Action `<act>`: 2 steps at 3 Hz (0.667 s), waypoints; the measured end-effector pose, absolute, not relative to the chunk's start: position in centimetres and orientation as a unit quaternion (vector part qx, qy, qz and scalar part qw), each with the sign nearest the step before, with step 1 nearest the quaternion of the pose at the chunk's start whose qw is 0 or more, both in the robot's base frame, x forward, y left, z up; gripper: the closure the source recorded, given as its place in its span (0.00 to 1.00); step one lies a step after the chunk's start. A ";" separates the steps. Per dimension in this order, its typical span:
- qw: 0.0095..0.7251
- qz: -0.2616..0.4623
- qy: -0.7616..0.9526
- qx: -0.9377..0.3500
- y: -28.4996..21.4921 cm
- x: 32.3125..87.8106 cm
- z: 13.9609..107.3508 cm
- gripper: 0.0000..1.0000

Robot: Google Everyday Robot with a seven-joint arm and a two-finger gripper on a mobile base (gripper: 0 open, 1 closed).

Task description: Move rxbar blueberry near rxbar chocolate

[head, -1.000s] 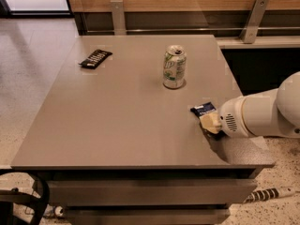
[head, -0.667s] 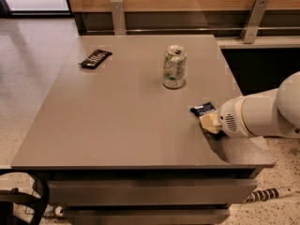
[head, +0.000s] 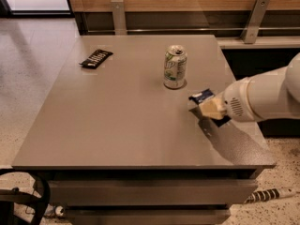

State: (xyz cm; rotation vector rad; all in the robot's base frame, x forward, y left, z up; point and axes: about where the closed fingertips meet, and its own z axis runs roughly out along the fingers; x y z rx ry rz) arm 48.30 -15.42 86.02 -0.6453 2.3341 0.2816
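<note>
The rxbar chocolate (head: 96,58), a flat black wrapper with white text, lies near the table's far left corner. The rxbar blueberry (head: 201,96), a dark blue wrapper, shows only its end at the right side of the table; the rest is hidden in my gripper (head: 209,108). The gripper's tan fingers (head: 212,108) hold the blue bar, a little above the tabletop. The white arm reaches in from the right edge of the view.
A green and white soda can (head: 175,66) stands upright between the two bars, just far-left of the gripper. The grey table (head: 122,121) has its right edge close under the arm. A wooden wall with metal brackets runs behind it.
</note>
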 end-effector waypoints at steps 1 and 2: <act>0.384 0.044 0.879 -0.279 -17.0 49.9 93.7 1.00; 0.406 0.018 0.866 -0.293 -17.9 50.6 97.6 1.00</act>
